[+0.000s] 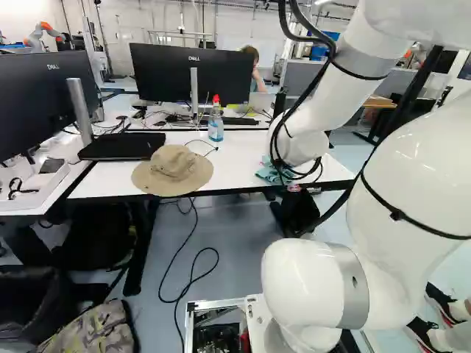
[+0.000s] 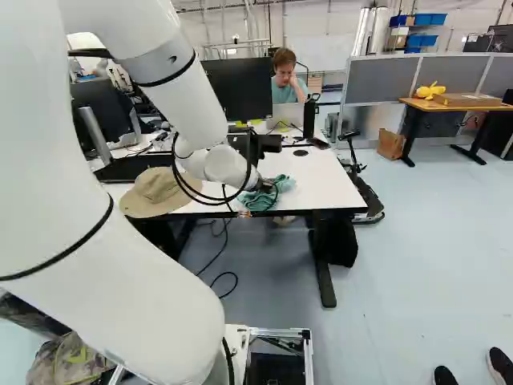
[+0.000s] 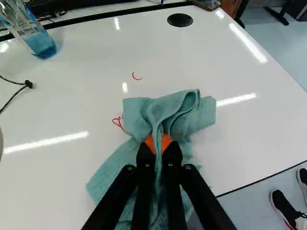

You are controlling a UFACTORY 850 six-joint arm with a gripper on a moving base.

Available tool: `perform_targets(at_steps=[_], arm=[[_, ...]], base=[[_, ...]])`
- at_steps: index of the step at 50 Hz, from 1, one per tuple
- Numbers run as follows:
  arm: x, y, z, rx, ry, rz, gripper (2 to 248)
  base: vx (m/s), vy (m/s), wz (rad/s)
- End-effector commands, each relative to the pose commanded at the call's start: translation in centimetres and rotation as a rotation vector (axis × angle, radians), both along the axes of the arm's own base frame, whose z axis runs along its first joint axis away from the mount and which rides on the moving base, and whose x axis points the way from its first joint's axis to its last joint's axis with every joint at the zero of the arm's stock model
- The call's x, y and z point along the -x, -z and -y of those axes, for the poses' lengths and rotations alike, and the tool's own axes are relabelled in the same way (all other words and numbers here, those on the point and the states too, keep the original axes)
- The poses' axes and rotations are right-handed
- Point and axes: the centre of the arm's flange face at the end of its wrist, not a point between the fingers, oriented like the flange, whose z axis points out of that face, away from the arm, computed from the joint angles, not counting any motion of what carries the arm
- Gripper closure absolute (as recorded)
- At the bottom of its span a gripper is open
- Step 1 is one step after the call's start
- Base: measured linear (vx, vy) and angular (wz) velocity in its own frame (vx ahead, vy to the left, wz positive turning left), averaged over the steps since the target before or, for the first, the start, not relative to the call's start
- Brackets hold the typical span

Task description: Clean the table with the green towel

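In the right base view the gripper is low over the white table, at the green towel. The wrist view shows the gripper shut on a fold of the towel, its orange pads pressing from both sides. The rest of the cloth lies bunched and spread on the table, partly hidden under the fingers. Two small red marks show: a curved one ahead of the towel and a looped one against its edge.
A spray bottle with blue liquid, a brown hat, a black laptop and a cable share the table. Monitors stand behind. A person sits beyond the table; another person's shoes show at the right.
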Motion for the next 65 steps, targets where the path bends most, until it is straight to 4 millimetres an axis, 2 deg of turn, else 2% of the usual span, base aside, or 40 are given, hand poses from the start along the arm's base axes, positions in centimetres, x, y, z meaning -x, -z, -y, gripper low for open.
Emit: perform_targets(at_steps=[13,40,65], arm=[[-1.2,-0.1,1.3,0.000,0.025,0.000,217],[-6.3,-0.1,4.2,0.002,0.060,0.006,217],[-11.2,0.0,4.5,0.005,0.036,0.020,217]], base=[[0.000,0.000,0.000],[0.000,0.000,0.000],[0.000,0.000,0.000]])
